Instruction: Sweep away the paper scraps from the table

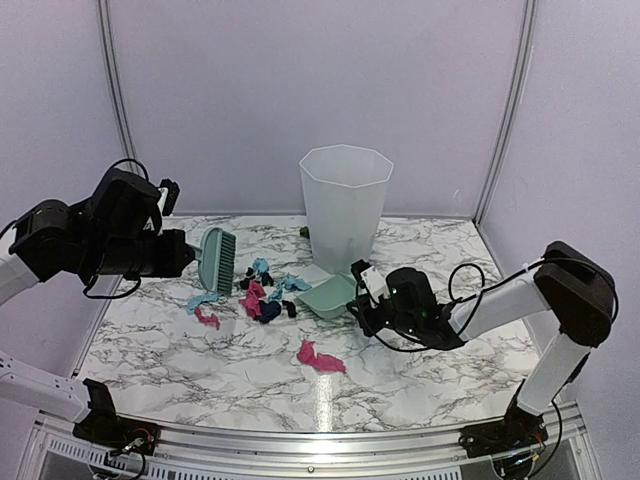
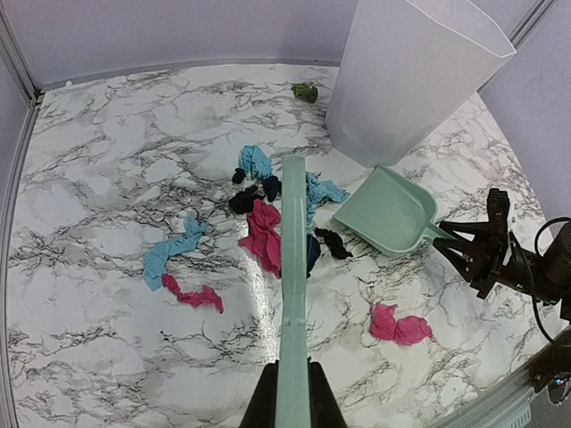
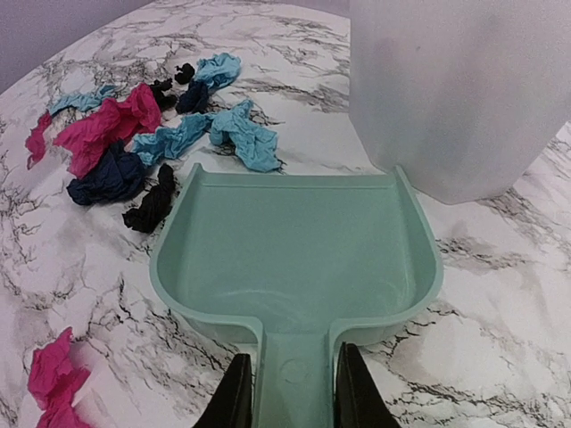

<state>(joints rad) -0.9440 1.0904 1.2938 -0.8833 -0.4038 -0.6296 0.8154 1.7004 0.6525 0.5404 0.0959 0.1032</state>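
Observation:
My left gripper (image 1: 186, 255) (image 2: 293, 394) is shut on the handle of the mint-green brush (image 1: 216, 258) (image 2: 293, 267), held in the air above the left of the paper scraps (image 1: 262, 291) (image 2: 260, 234) (image 3: 134, 147). Those pink, light blue and dark scraps lie bunched on the table (image 1: 200, 372), just left of the mint-green dustpan (image 1: 330, 296) (image 2: 389, 212) (image 3: 294, 259). The dustpan rests flat with its mouth toward them. My right gripper (image 1: 362, 291) (image 3: 292, 394) is shut on the dustpan's handle. One pink scrap (image 1: 320, 357) (image 2: 398, 325) lies apart, nearer the front.
A tall translucent white bin (image 1: 345, 205) (image 2: 410, 76) (image 3: 464, 89) stands right behind the dustpan. A small green thing (image 2: 305, 91) lies by the back wall. Grey walls close the table's back and sides, and a metal rail (image 1: 300, 440) runs along its front.

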